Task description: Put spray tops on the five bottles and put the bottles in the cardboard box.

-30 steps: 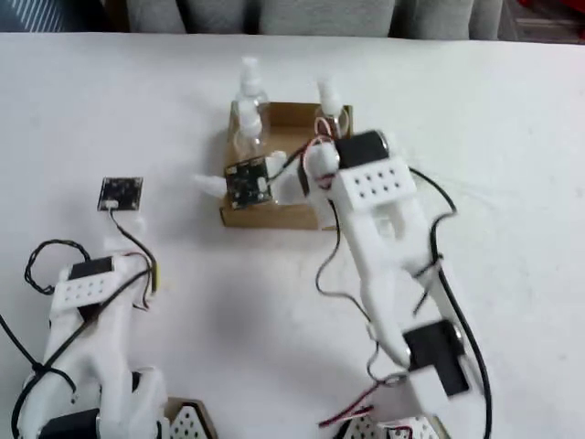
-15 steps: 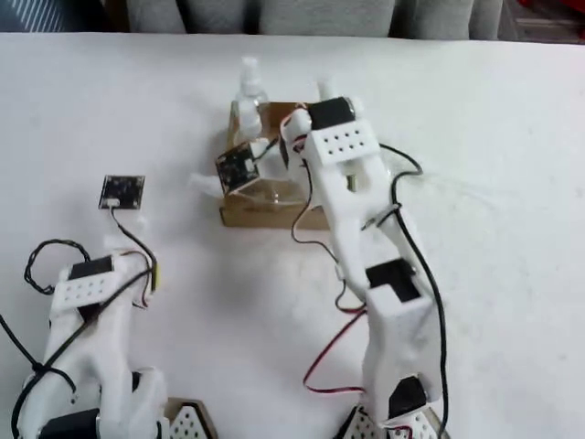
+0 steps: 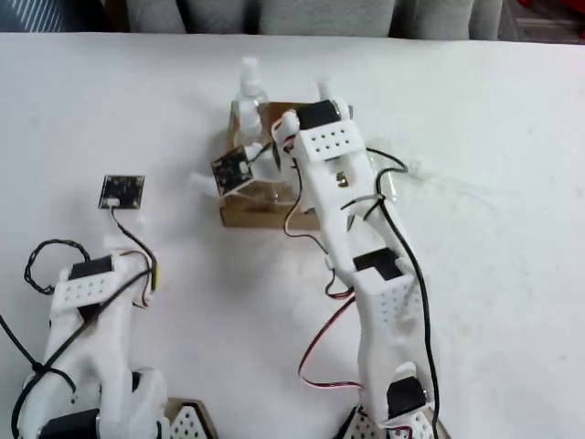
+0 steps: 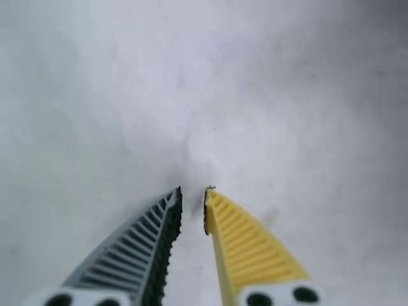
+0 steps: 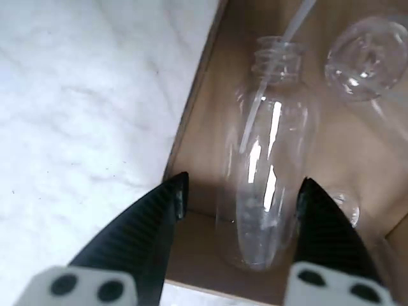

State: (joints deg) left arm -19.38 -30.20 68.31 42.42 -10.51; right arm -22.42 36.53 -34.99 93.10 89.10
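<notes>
A clear bottle (image 5: 264, 159) lies on its side inside the cardboard box (image 5: 191, 102), its open neck without a spray top and a thin tube running into it. My right gripper (image 5: 243, 183) hangs open just above it, one black finger on each side of the bottle's lower half. A second clear bottle (image 5: 368, 58) sits deeper in the box. From above, my right arm (image 3: 334, 151) stretches over the box (image 3: 260, 217); a bottle with a spray top (image 3: 249, 87) stands at the box's far left corner. My left gripper (image 4: 192, 191) is shut over bare white table.
The left arm (image 3: 91, 288) rests at the near left, its camera board (image 3: 121, 192) pointing at the tabletop. Red and black cables trail along the right arm. Another white spray top (image 3: 326, 91) shows at the box's far right.
The right arm has stretched forward and swung left, so its wrist now sits over the cardboard box. The left arm has stayed still.
</notes>
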